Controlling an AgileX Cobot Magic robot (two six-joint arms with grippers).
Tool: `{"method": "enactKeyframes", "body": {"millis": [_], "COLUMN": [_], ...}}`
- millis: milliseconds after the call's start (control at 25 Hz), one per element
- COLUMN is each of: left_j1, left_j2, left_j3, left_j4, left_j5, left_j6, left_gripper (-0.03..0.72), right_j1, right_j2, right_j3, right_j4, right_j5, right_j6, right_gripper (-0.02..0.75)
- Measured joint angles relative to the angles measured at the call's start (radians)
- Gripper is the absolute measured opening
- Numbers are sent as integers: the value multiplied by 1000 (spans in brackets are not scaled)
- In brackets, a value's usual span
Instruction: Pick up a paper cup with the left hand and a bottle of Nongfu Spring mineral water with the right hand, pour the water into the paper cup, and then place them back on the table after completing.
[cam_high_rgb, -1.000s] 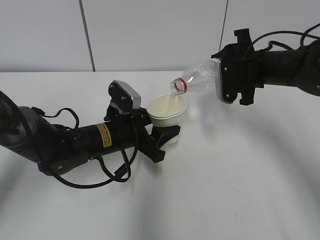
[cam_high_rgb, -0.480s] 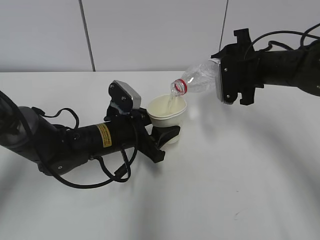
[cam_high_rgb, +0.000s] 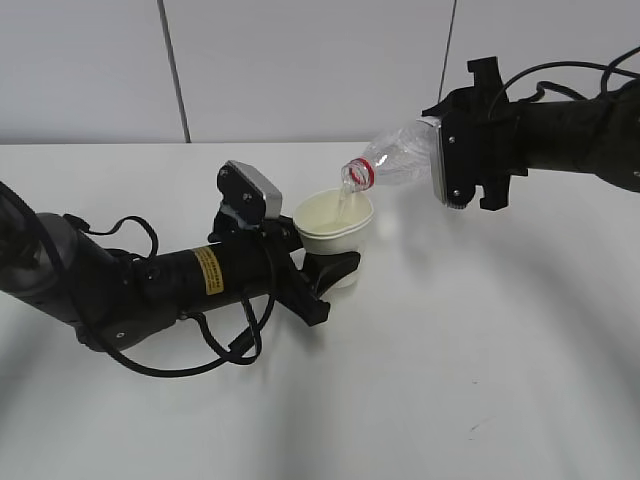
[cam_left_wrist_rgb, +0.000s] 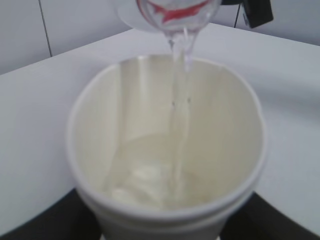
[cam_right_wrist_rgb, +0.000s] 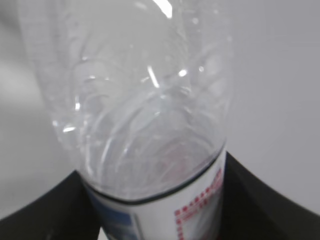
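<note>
The left hand (cam_high_rgb: 335, 268) is clamped on the paper cup (cam_high_rgb: 335, 232), which sits upright at its 12 o'clock above the table (cam_high_rgb: 480, 380). The right hand (cam_high_rgb: 440, 160) grips the bottle (cam_high_rgb: 393, 160), tilted neck-down toward 9 o'clock, directly over the cup's rim. Water (cam_left_wrist_rgb: 180, 100) streams into the cup.

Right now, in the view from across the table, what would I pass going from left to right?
Left arm with its yellow sticker → paper cup → tilted water bottle → right arm.
</note>
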Motion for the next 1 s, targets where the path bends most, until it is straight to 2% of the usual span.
{"method": "enactKeyframes", "body": {"millis": [1000], "left_j1": [0], "left_j2": [0], "left_j3": [0], "left_j4": [0], "left_j5": [5], "left_j6": [0], "left_gripper": [396], "right_j1": [0], "right_j2": [0], "right_j3": [0], "right_j4": [17], "right_j5": [-8], "right_j6": [-2], "right_gripper": [440]}}
